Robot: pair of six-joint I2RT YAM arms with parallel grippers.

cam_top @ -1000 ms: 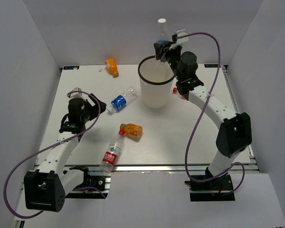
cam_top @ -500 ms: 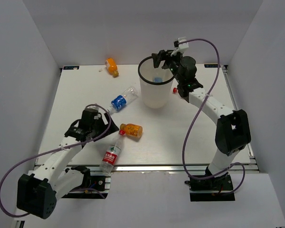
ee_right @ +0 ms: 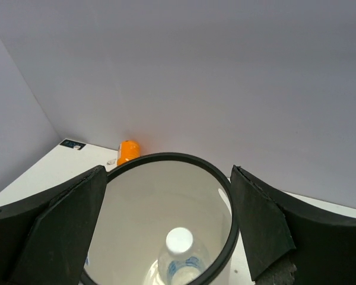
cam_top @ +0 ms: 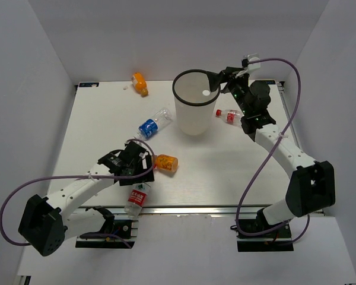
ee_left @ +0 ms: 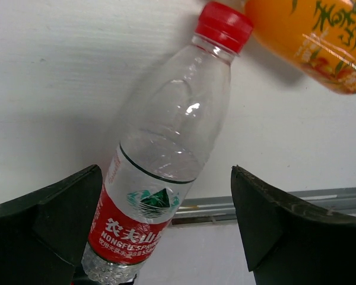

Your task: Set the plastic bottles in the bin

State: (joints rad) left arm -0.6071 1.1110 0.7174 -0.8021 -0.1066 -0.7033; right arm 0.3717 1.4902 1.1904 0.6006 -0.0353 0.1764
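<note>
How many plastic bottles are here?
6: bottle in the bin; right red-label bottle beside it; blue-label bottle left of it; far orange bottle; near orange bottle and near red-label bottle by the left gripper.

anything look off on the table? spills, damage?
Nothing spilled or visibly damaged. One oddity: a small white piece lies loose beside the far orange bottle. It may be a stray cap, but it is too small to tell.

A clear red-labelled bottle (ee_left: 166,172) lies on the white bench (ee_left: 65,71) between the wide-spread jaws, red cap (ee_left: 224,25) pointing away, just beside an orange bottle (ee_left: 311,35) farther out.
</note>
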